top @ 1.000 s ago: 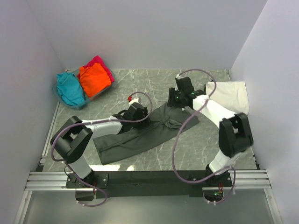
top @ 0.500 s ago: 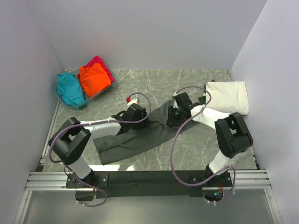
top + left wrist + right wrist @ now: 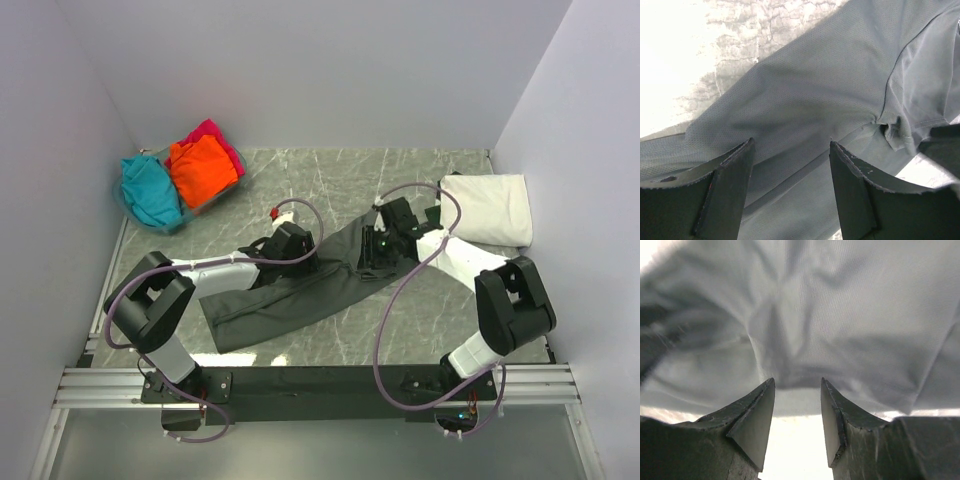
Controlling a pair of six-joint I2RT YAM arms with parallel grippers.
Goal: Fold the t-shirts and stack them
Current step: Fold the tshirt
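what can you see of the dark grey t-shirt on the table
The dark grey t-shirt lies flat on the marbled table as a long band slanting from near left to far right. Its thin, finely meshed fabric shows seams and wrinkles. The left claw stands open over its middle, the right claw open at its right end.

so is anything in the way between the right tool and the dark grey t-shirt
Nothing visible. The right tool is at the right end of the dark grey t-shirt, jaws apart, with cloth directly ahead of its tips in the wrist view. The white t-shirt lies off to the side, further right.
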